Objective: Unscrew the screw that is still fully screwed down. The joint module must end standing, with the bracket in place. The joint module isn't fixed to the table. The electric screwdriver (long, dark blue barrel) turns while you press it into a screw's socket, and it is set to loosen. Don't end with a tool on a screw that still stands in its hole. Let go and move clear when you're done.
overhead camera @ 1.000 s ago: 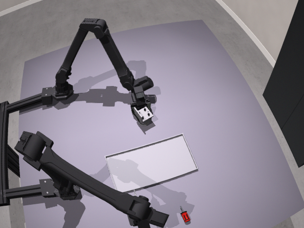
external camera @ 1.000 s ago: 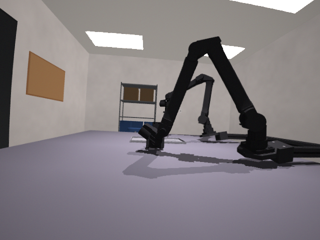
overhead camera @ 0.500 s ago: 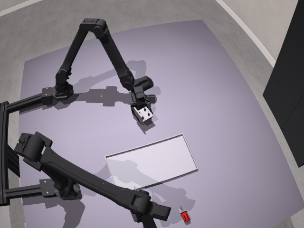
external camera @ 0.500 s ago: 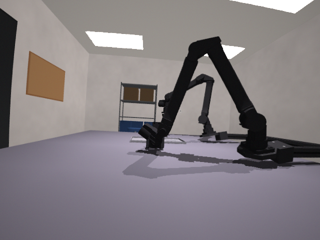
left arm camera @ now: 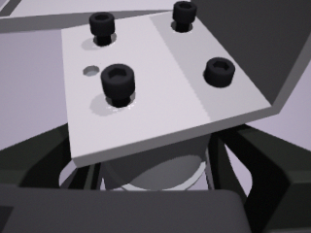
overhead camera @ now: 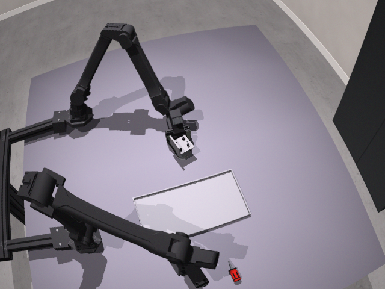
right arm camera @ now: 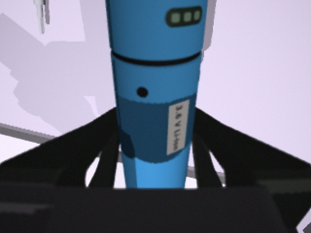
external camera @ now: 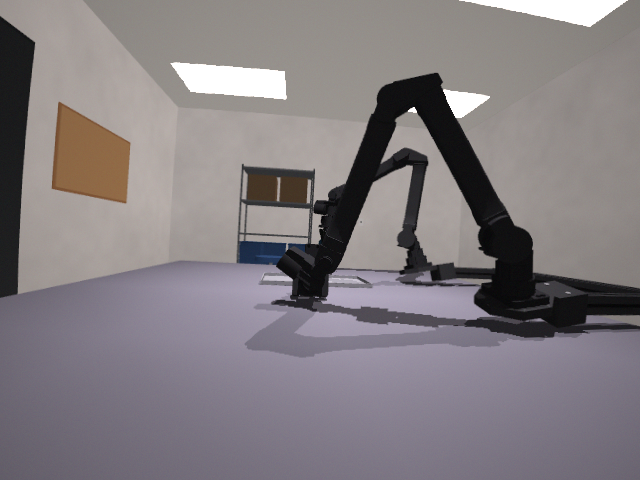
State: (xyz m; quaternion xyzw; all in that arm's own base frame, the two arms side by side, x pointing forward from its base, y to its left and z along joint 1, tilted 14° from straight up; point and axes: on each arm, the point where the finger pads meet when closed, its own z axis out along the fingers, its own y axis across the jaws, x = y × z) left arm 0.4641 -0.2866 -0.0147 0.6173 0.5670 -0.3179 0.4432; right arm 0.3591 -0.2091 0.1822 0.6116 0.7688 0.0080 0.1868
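The joint module point(overhead camera: 186, 153) stands on the table with its pale bracket point(left arm camera: 160, 97) on top. My left gripper point(overhead camera: 177, 140) point(left arm camera: 155, 116) is shut on the module's round body, one finger on each side. Four black screws show in the left wrist view. The screw point(left arm camera: 220, 71) at the right sits with its head down on the bracket. The other three point(left arm camera: 118, 83) point(left arm camera: 102, 26) point(left arm camera: 184, 14) stand raised. My right gripper point(overhead camera: 198, 280) point(right arm camera: 155, 116) is shut on the blue electric screwdriver point(right arm camera: 155, 73), far from the module near the table's front edge.
A shallow white-rimmed tray point(overhead camera: 186, 182) point(external camera: 268, 282) lies between the two grippers. A small red-handled screwdriver point(overhead camera: 234, 274) lies on the table just right of my right gripper. A small empty hole point(left arm camera: 88, 71) shows in the bracket.
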